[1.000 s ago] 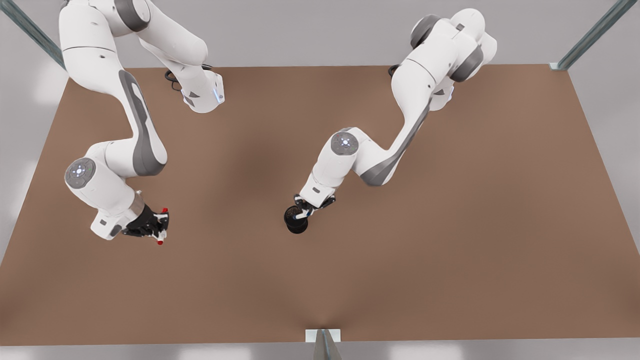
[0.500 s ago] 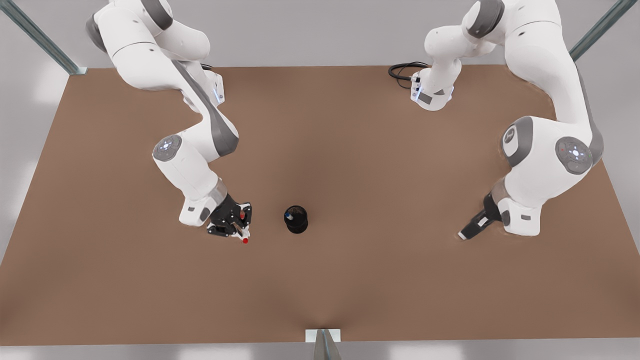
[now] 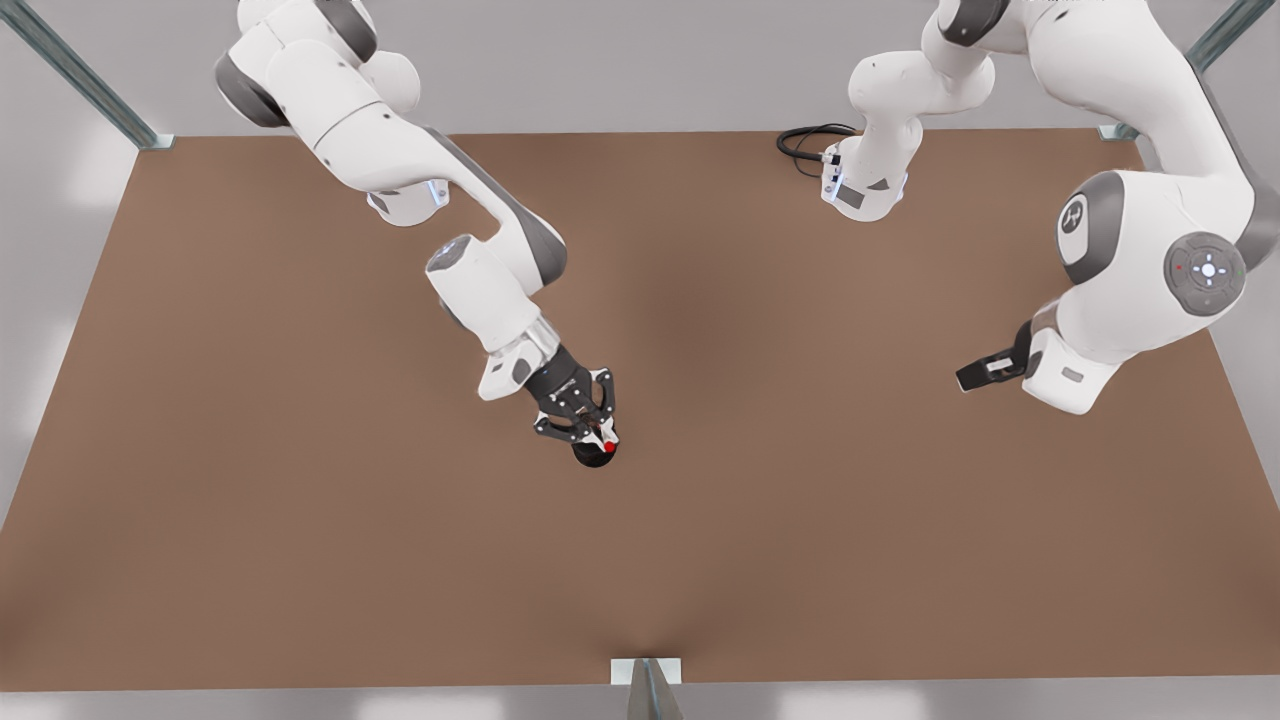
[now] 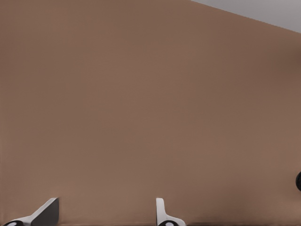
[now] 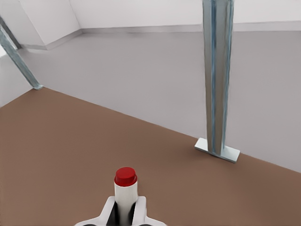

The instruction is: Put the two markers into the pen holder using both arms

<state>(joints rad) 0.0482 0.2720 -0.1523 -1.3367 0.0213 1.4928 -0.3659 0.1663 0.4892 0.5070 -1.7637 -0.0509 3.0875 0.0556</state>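
Now the right gripper (image 3: 598, 432), clamped on the red marker (image 5: 125, 186), has swung from the front view's left to directly above the holder (image 3: 596, 456); half a second ago it was well short. Blue marker presumably already sits in the holder, hidden under the gripper. Left gripper (image 3: 978, 374) has pulled away to the front view's right, fingers (image 4: 162, 214) apart, empty, waiting. Judgement: release comes next. Table (image 3: 800, 560) around the holder is bare; a cable (image 3: 800, 145) lies far off.
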